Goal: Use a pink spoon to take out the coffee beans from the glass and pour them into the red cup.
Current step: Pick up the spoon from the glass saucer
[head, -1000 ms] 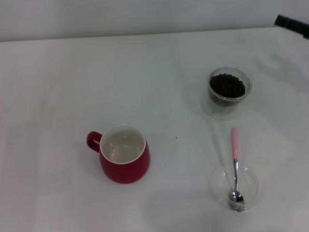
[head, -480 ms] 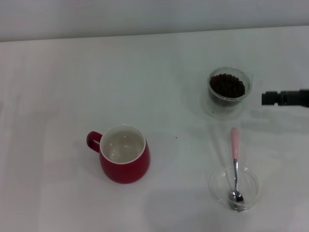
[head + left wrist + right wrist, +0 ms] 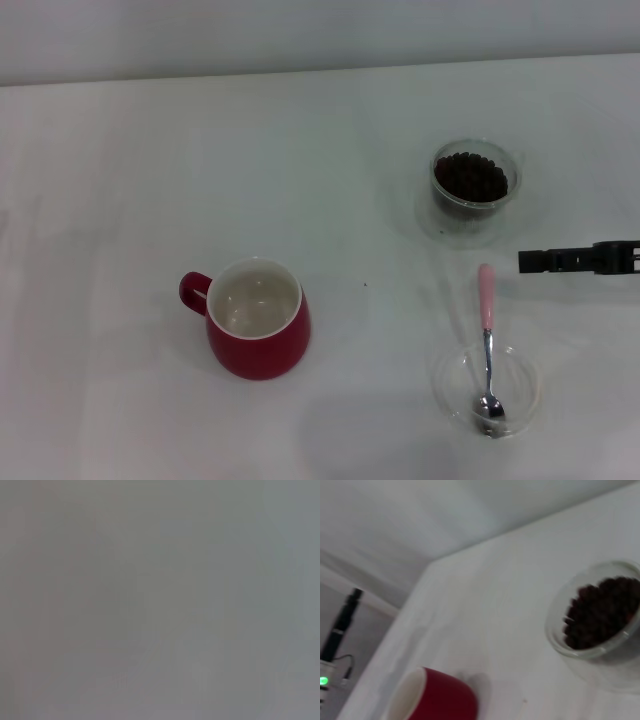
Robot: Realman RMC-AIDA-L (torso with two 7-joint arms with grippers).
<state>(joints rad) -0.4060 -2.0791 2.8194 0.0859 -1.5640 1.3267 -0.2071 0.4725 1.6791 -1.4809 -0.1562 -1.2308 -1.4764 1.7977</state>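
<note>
The pink spoon (image 3: pixel 486 298) lies with its silver bowl in a shallow clear glass dish (image 3: pixel 520 395) at the front right, its handle pointing away from me. The glass (image 3: pixel 474 190) holds the coffee beans (image 3: pixel 470 176) and stands behind the spoon. The red cup (image 3: pixel 257 322) is empty and stands left of centre, handle to the left. My right gripper (image 3: pixel 530 261) reaches in from the right edge, between the glass and the dish, just right of the spoon's handle. The right wrist view shows the glass (image 3: pixel 555 630), the beans (image 3: pixel 600 612) and the red cup (image 3: pixel 435 697). The left gripper is out of view.
The white table (image 3: pixel 320 150) runs to a pale wall at the back. The right wrist view shows the table's far edge with a dark stand (image 3: pixel 340 625) and a green light (image 3: pixel 324 681) beyond it. The left wrist view is blank grey.
My right gripper has come from the far right corner down and leftward, and now sits level with the spoon's handle tip. The spoon, glass, dish and cup have not moved.
</note>
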